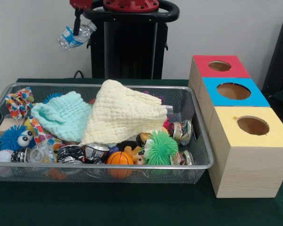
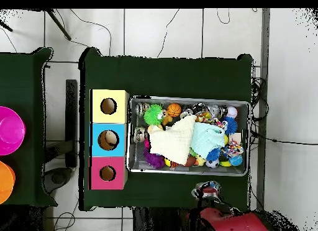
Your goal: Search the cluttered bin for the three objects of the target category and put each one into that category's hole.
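Note:
A crushed clear plastic bottle (image 1: pixel 73 36) with a blue label hangs high at the upper left, behind the bin's far left corner. My gripper (image 1: pixel 77 24) is shut on its top. From overhead, the gripper (image 2: pixel 205 191) and bottle sit just outside the bin's robot-side rim. The wire bin (image 1: pixel 104 165) holds a yellow cloth (image 1: pixel 122 113), a mint cloth (image 1: pixel 63 115), another clear plastic piece (image 1: pixel 39 153), crushed cans (image 1: pixel 96 151), and toys. To its right stand three boxes with holes: red (image 1: pixel 203 70), blue (image 1: pixel 212 96), yellow (image 1: pixel 273 136).
The cloths hide much of the bin's middle. An orange ball (image 1: pixel 120 158), a green spiky ball (image 1: pixel 160 149) and a blue fuzzy toy (image 1: pixel 13 137) lie along the front. From overhead, the boxes (image 2: pixel 109 140) line the bin's left side.

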### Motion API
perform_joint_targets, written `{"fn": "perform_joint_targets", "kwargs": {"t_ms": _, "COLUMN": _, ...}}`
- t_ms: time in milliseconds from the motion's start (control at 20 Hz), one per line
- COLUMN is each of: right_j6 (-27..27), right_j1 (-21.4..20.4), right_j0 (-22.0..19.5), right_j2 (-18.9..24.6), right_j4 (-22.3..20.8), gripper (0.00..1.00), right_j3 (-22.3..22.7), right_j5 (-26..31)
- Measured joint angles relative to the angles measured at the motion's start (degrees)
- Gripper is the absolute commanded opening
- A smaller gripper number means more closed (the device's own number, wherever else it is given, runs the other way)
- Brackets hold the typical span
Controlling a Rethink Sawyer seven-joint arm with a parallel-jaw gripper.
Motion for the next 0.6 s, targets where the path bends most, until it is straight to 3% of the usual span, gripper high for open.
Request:
{"fn": "perform_joint_targets", "kwargs": {"t_ms": 400, "right_j6": 8.6, "right_j1": 0.5, "right_j0": 13.7, "right_j2": -7.0, "right_j4": 0.5, "gripper": 0.00, "right_j3": 0.0, "right_j5": 0.0}}
{"fn": "perform_joint_targets", "kwargs": {"t_ms": 600, "right_j6": 15.1, "right_j1": 1.4, "right_j0": 23.3, "right_j2": -11.1, "right_j4": 1.2, "gripper": 0.00, "right_j3": -0.1, "right_j5": 0.0}}
